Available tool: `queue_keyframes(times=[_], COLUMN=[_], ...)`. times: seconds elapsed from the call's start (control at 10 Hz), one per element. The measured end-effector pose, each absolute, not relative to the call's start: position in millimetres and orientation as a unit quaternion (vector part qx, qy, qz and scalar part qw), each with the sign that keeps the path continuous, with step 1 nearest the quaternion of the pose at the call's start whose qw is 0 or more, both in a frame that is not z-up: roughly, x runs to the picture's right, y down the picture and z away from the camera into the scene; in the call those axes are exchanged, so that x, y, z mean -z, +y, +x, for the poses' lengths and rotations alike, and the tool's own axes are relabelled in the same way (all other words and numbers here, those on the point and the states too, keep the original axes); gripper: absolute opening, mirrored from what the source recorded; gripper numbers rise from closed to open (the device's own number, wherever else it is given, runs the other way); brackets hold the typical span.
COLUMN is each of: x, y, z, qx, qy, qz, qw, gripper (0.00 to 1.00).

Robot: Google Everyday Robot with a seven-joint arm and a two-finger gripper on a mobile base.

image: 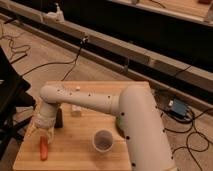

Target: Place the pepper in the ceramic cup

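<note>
The orange-red pepper (44, 148) lies on the wooden table (75, 150) near its front left corner. The white ceramic cup (102, 140) stands upright to the right of it, at the table's front middle. My gripper (44, 131) hangs at the end of the white arm, just above the pepper's far end. A black slab (59, 118) stands right behind the gripper. The green plate (118, 122) is mostly hidden behind my arm.
A small white bottle-like figure (76, 109) stands mid-table under the arm. Cables run across the floor behind the table. A blue box (178, 107) lies on the floor to the right. A dark chair stands at the left edge.
</note>
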State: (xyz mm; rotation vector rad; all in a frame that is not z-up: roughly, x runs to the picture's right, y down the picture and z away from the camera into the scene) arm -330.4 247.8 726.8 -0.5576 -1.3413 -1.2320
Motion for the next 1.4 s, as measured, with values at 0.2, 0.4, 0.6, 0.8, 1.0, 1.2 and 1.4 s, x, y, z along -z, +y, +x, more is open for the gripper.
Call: queue_keyframes(times=[0.2,0.4,0.6,0.8,1.0,1.2,1.4], x=[-728,-732,-735,-739,-741,-745,-753], y=[256,264,272,279,286,296,307], z=[-336,-335,-335,-334,-339,-343,-342], qx=[0.523,0.521,0.523,0.524,0.525,0.523,0.514], qy=[-0.581,-0.583,-0.581,-0.578,-0.580,-0.582,-0.585], qz=[-0.242,-0.250,-0.266,-0.281,-0.294,-0.308,-0.325], qw=[0.575,0.571,0.564,0.559,0.550,0.541,0.536], gripper=[0.62,0.62,0.62,0.62,0.62,0.62,0.62])
